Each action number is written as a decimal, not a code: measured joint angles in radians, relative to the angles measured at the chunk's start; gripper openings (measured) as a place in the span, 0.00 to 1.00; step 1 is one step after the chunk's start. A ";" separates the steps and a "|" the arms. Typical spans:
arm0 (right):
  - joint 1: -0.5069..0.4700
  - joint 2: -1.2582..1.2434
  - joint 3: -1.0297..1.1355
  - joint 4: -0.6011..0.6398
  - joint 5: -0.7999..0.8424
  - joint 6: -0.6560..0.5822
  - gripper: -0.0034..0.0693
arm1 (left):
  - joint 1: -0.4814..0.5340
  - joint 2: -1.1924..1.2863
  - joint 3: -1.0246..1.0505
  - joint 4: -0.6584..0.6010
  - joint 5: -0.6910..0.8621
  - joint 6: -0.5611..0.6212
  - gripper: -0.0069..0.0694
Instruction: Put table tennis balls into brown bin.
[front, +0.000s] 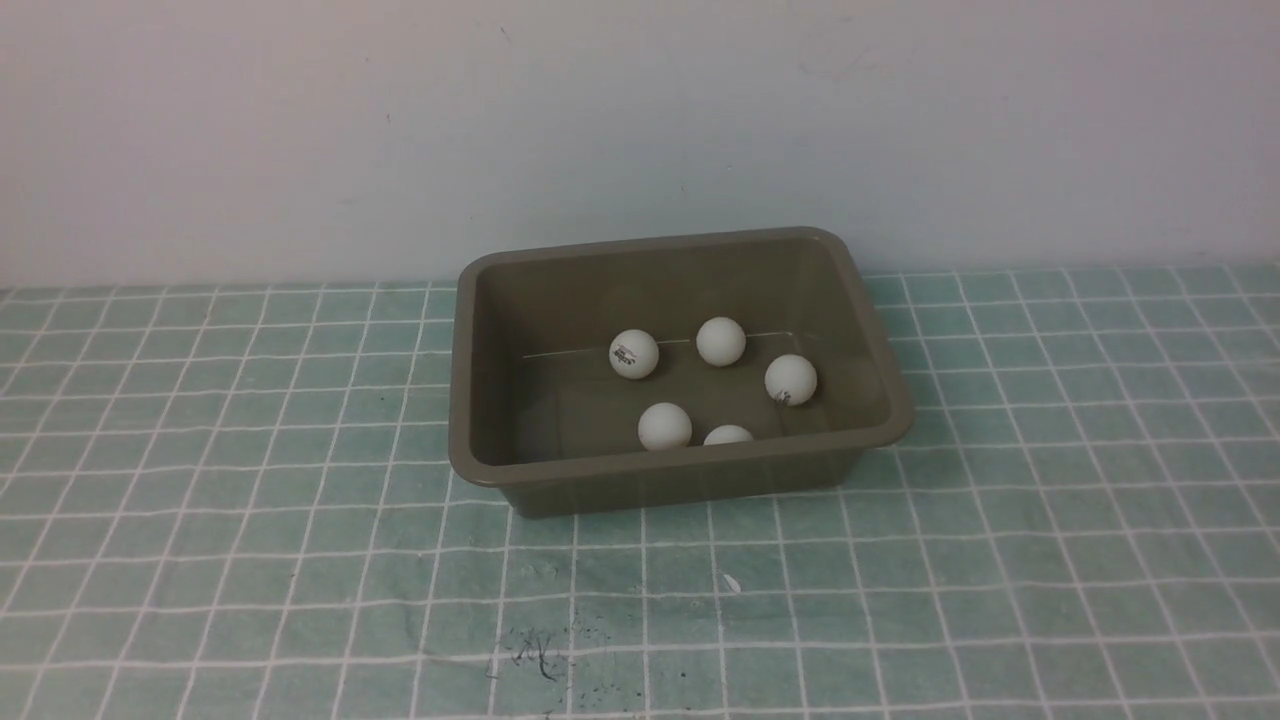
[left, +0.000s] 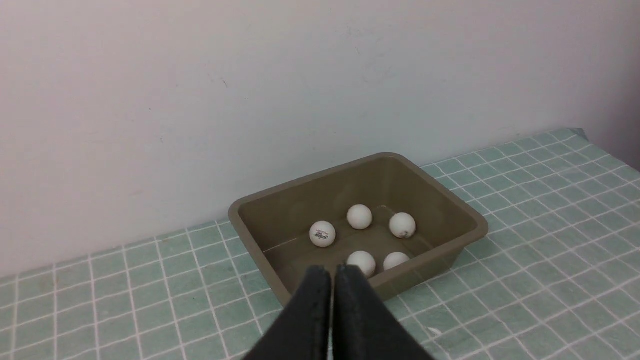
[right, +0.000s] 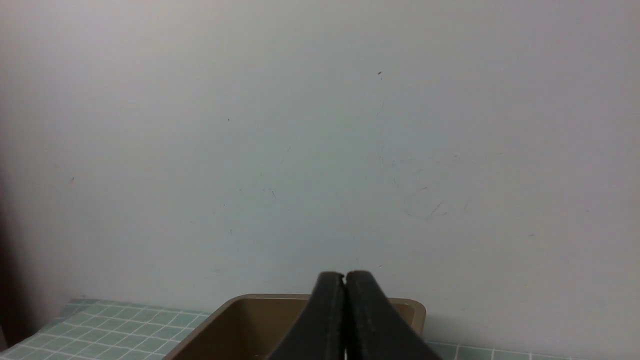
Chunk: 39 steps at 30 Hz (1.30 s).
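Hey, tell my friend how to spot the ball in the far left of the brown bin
On the checkered tablecloth sits a brown bin holding five white balls. Find the far-side ball nearest the bin's left end. Dark print shows on it, while its right-hand neighbour looks plain.

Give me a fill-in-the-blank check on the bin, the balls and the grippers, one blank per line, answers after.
1. The number of white balls showing in the front view is ____.
2. All of those balls lie inside the brown ____.
3. The left gripper and the right gripper are both ____, with no ball between their fingertips.
4. The cloth under the bin is green with ____ grid lines.

Missing words: five; bin; shut; white
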 joint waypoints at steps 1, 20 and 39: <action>0.000 0.000 0.000 -0.001 0.000 0.000 0.03 | 0.009 -0.013 0.055 0.028 -0.055 0.006 0.08; 0.000 0.000 0.000 0.000 0.003 0.000 0.03 | 0.164 -0.387 0.998 0.195 -0.548 -0.021 0.08; 0.000 0.000 0.000 -0.001 0.003 0.000 0.03 | 0.179 -0.387 0.998 0.195 -0.543 -0.023 0.08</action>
